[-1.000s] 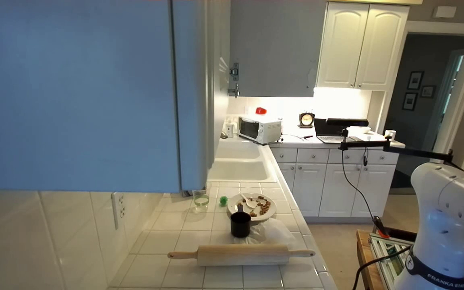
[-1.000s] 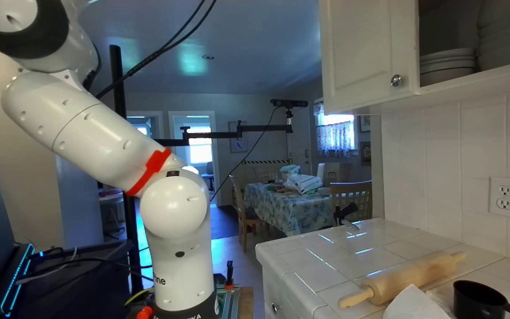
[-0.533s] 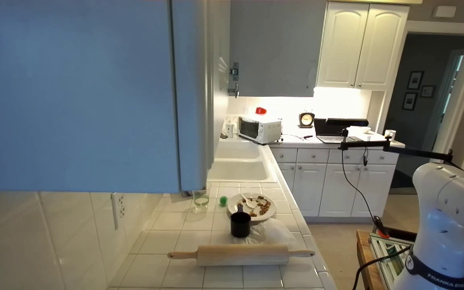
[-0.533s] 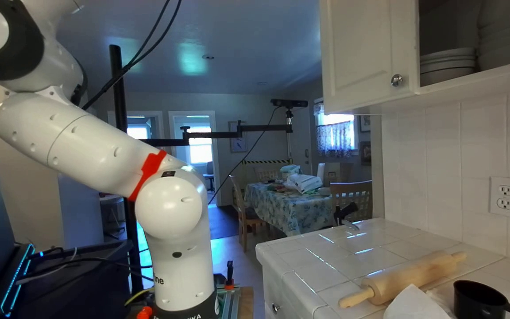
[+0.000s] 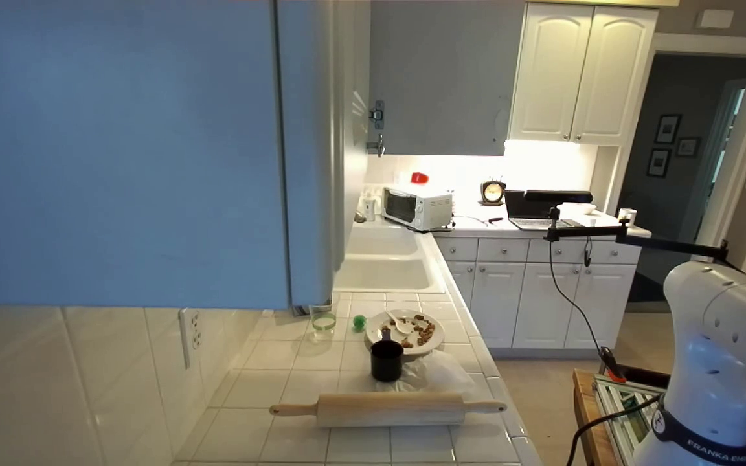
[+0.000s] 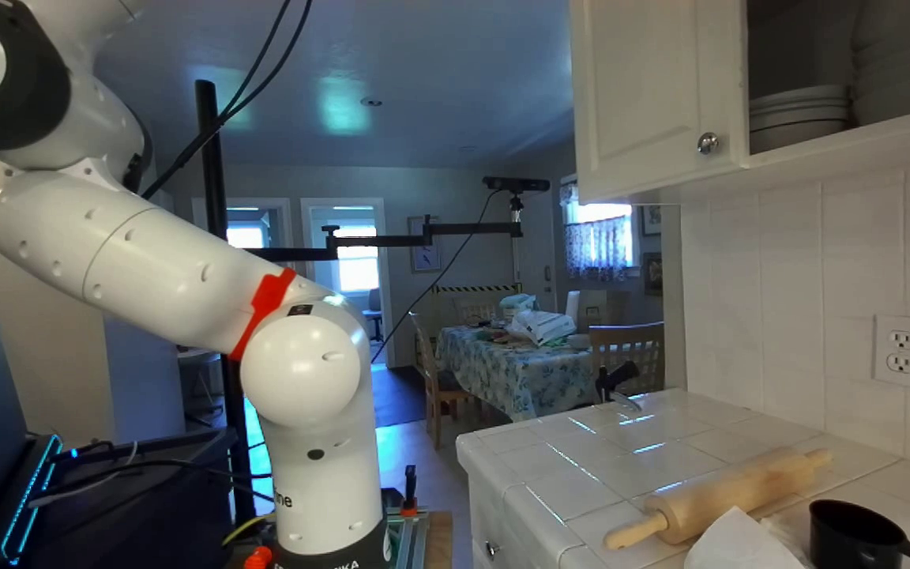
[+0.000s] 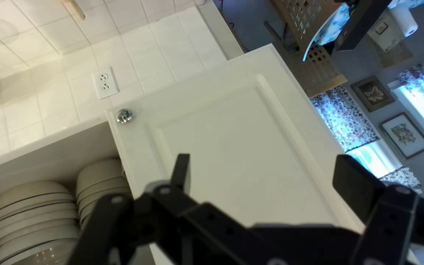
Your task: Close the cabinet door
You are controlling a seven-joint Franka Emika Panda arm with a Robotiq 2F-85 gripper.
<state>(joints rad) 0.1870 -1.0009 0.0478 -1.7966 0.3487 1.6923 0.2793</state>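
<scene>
Tiled counter (image 5: pixel 311 386) ran below the upper cabinet (image 6: pixel 858 141), one compartment (image 7: pixel 64 157) uncovered.
Cabinet door (image 7: pixel 234 143), white with raised moulding, stood with its knob (image 7: pixel 124 116) beside that compartment and its stacked bowls (image 7: pixel 35 221). Gripper (image 7: pixel 263 162) stood before it, fingers (image 7: pixel 181 171) parted wide; contact with the door I could not determine. Farther along hung a hinged grey panel (image 5: pixel 444 77). Rolling pin (image 5: pixel 390 410) lay across the counter, one handle near its front edge.

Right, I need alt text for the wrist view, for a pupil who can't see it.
A pale panelled door with a knob fills the middle, the open claw in front of it. Stacked bowls sit in the cabinet at lower left; at upper left, an outlet shows on the tiled wall.
</scene>
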